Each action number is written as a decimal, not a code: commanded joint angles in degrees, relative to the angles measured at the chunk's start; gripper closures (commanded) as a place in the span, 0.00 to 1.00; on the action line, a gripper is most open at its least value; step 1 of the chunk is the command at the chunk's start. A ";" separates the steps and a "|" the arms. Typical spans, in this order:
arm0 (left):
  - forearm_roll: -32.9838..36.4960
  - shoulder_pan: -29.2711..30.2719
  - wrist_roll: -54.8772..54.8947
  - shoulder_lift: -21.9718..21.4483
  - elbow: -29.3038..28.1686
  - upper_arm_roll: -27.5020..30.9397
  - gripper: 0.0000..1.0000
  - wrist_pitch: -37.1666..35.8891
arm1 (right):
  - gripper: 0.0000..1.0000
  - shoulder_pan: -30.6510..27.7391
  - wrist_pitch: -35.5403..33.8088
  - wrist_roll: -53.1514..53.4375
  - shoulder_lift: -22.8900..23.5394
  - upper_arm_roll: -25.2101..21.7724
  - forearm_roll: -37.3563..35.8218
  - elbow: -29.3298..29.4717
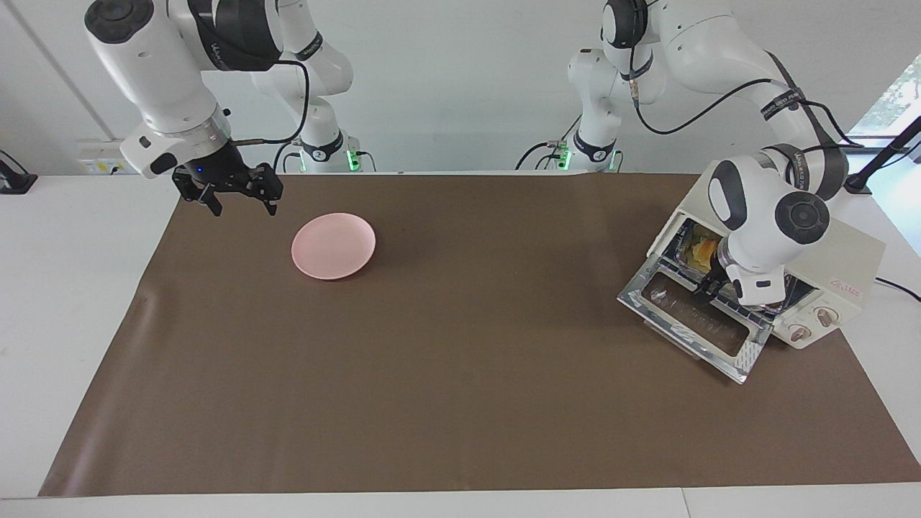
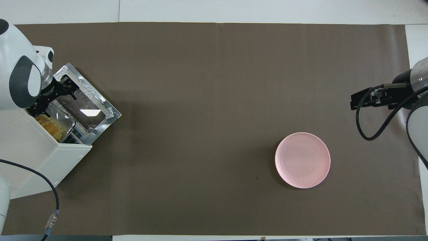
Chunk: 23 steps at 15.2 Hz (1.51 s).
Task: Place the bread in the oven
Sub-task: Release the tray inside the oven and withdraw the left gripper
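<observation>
The cream-white oven stands at the left arm's end of the table, its glass door dropped open. The golden ridged bread lies inside it on a silver foil tray. My left gripper hangs over the inner edge of the door, just outside the oven's mouth, open and holding nothing. My right gripper waits open and empty above the mat's edge at the right arm's end.
A round pink plate sits on the brown mat beside the right gripper, with nothing on it. A black cable runs from behind the oven off the left arm's end of the table.
</observation>
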 commanded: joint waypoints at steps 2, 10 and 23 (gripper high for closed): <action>1.43 -0.83 6.74 -1.05 4.60 0.33 0.00 0.38 | 0.00 -0.66 -0.43 -0.71 -0.94 0.48 -0.83 -0.87; 0.56 -1.27 33.29 -10.96 7.62 0.24 0.00 -10.67 | 0.00 -0.66 -0.43 -0.71 -0.94 0.48 -0.83 -0.87; 0.64 21.93 40.43 -25.31 0.13 -25.78 0.00 -14.83 | 0.00 -0.66 -0.43 -0.71 -0.94 0.48 -0.83 -0.87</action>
